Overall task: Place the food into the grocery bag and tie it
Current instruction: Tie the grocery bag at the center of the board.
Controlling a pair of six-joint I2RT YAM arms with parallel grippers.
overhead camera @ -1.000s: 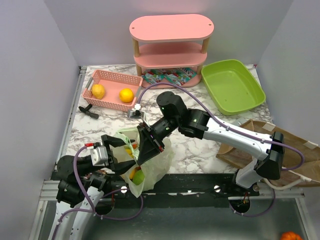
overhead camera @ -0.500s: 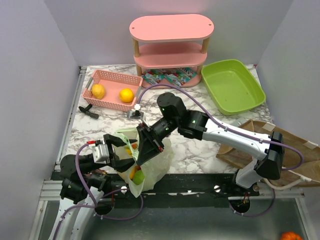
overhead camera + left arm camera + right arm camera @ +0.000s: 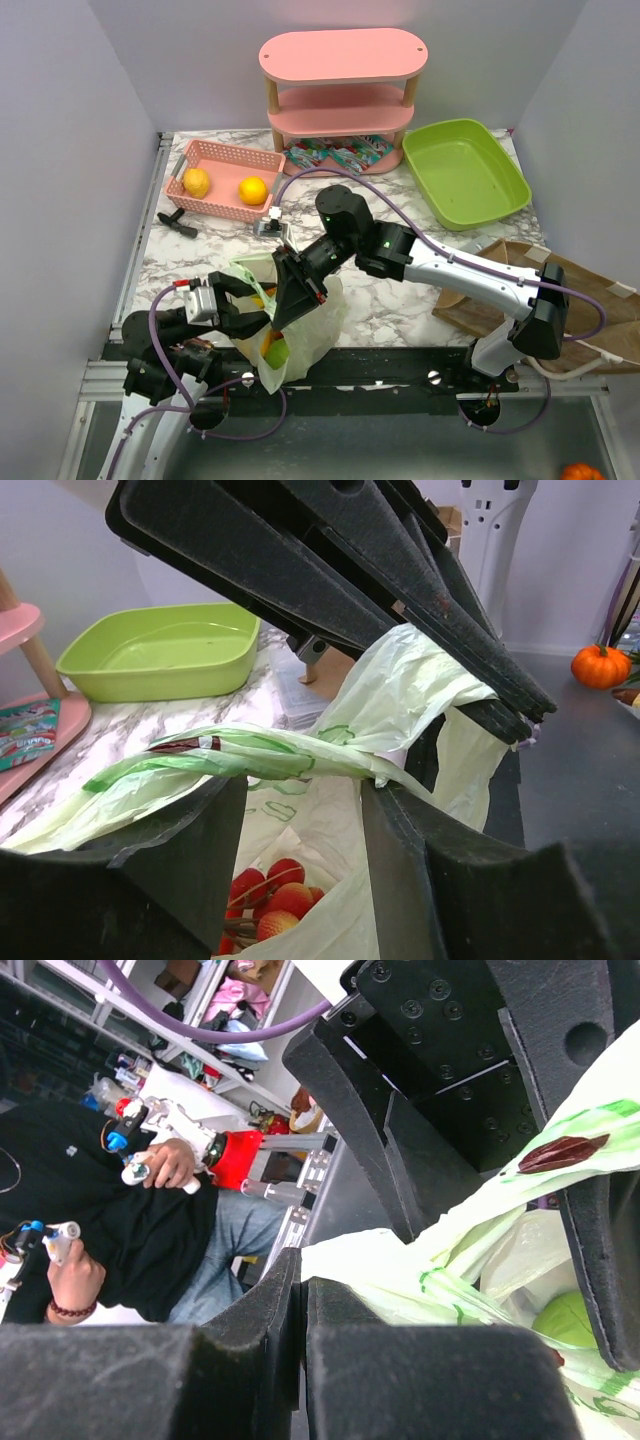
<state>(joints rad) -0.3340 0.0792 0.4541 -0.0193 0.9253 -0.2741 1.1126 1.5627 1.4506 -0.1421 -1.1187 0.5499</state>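
The pale-green grocery bag (image 3: 318,322) stands at the table's near edge between my two arms. My right gripper (image 3: 274,322) is shut on a fold of its upper edge, which shows in the right wrist view (image 3: 302,1282). My left gripper (image 3: 254,304) is open at the bag's mouth. A twisted loop handle (image 3: 250,752) lies across its two fingers (image 3: 440,880). Small red fruits (image 3: 268,908) lie inside the bag, and a green round item (image 3: 566,1322) shows through the plastic. Teal-and-red snack packets (image 3: 338,155) lie on the pink shelf's bottom tier. Bananas and pepper are hidden.
A pink shelf (image 3: 342,85) stands at the back. A pink basket (image 3: 222,180) with two yellow-orange fruits is at back left, a green tray (image 3: 463,172) at back right. A brown paper bag (image 3: 575,300) lies on the right. A black clamp (image 3: 178,222) lies left.
My left gripper has closed partway. My right gripper has held its grip on the bag and barely moved.
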